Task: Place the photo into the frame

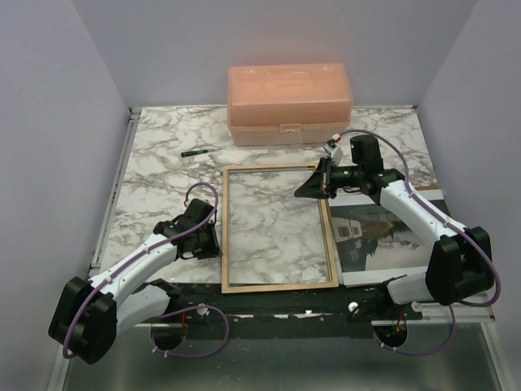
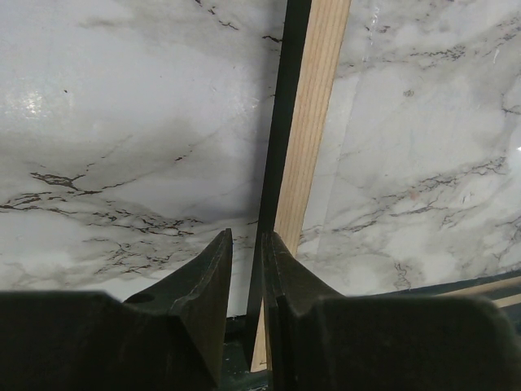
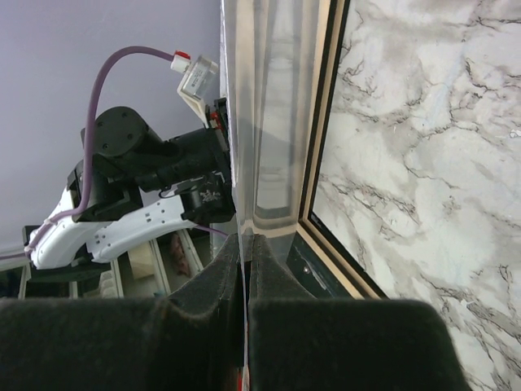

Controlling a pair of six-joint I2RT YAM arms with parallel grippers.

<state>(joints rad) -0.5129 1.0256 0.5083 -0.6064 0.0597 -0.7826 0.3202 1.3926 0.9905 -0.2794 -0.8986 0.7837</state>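
Note:
The frame (image 1: 281, 285) lies flat mid-table, light wood back up, marble showing through its pane. My left gripper (image 1: 213, 242) sits low at its left rail. In the left wrist view the rail (image 2: 313, 122) runs between the fingers (image 2: 207, 281), close against the right one, and the gripper (image 2: 247, 235) stands narrow on it. The photo (image 1: 374, 232) rests picture-up right of the frame, partly under my right arm. My right gripper (image 1: 313, 189) is shut on a clear sheet's raised edge. The right wrist view shows the glossy sheet (image 3: 269, 122) edge-on in the gripper (image 3: 244, 240), beside the frame's rail (image 3: 326, 122).
An orange plastic box (image 1: 289, 104) stands at the back, just behind the frame. A black pen (image 1: 194, 152) lies at the back left. Pale walls close in the table on three sides. The left arm (image 3: 122, 179) shows beyond the clear sheet in the right wrist view.

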